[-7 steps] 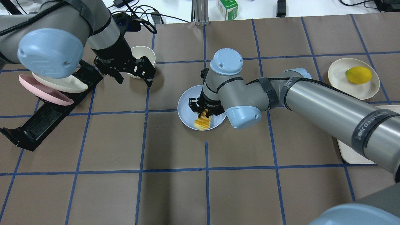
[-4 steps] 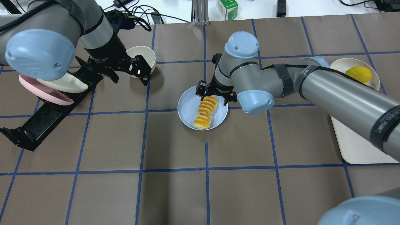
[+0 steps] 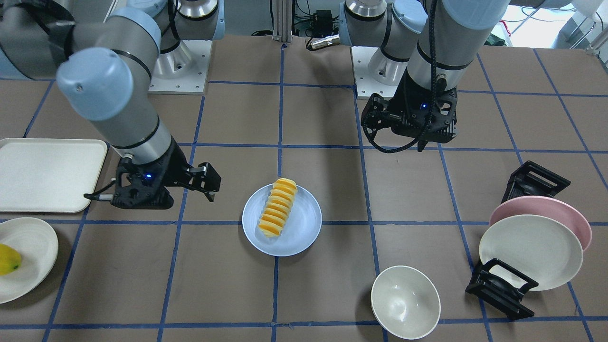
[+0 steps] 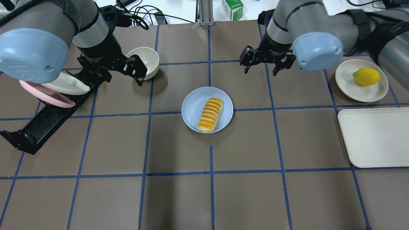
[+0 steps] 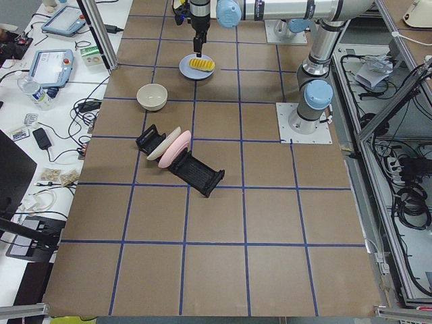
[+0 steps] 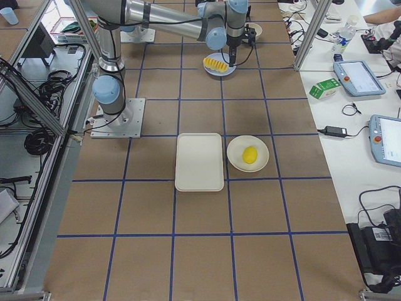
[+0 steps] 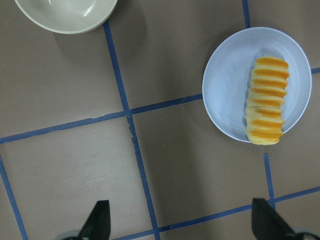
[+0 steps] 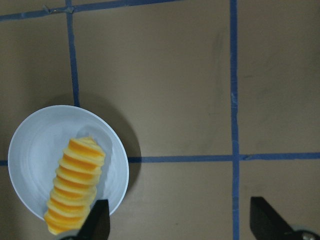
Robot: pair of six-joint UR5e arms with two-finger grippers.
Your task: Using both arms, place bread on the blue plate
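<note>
The bread point(image 4: 210, 115), a ridged golden-orange loaf, lies free on the blue plate point(image 4: 191, 107) at the table's middle. It also shows in the front view point(image 3: 278, 207) on the plate point(image 3: 301, 232). My right gripper point(image 4: 260, 72) is open and empty, beyond and to the right of the plate, above the table. Its wrist view shows the bread point(image 8: 75, 177) at lower left. My left gripper point(image 4: 124, 79) is open and empty, left of the plate near a cream bowl. Its wrist view shows the bread point(image 7: 266, 102) at right.
A cream bowl point(image 4: 145, 60) stands by the left gripper. A black dish rack point(image 4: 48, 121) holds a pink plate point(image 4: 44, 94) and a cream plate point(image 4: 67, 84) at far left. A lemon point(image 4: 366, 76) on a cream plate point(image 4: 348, 84) and a cream tray point(image 4: 374, 137) lie at right.
My right gripper has let go of the bread, left it lying on the blue plate, and moved away up and to the right. My left gripper has shifted slightly left and back.
</note>
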